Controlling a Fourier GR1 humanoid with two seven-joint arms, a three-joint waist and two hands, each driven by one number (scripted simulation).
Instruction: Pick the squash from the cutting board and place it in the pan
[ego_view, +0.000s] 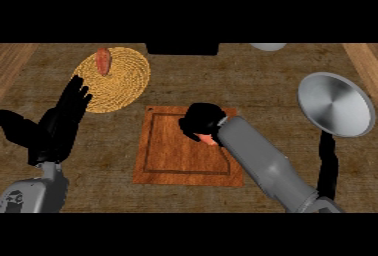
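Grey forearms enter from the lower edge. At nine o'clock the left hand (63, 117) rests open, fingers straight and pointing up. Near centre, the right hand (201, 120) curls over the squash (210, 139) on the cutting board (166, 165), hiding all but an orange sliver, so its shape is hard to make out. At two o'clock the pan (336, 104) sits on the tabletop (251, 75). At eleven o'clock a woven mat (118, 80) carries a reddish item (102, 61).
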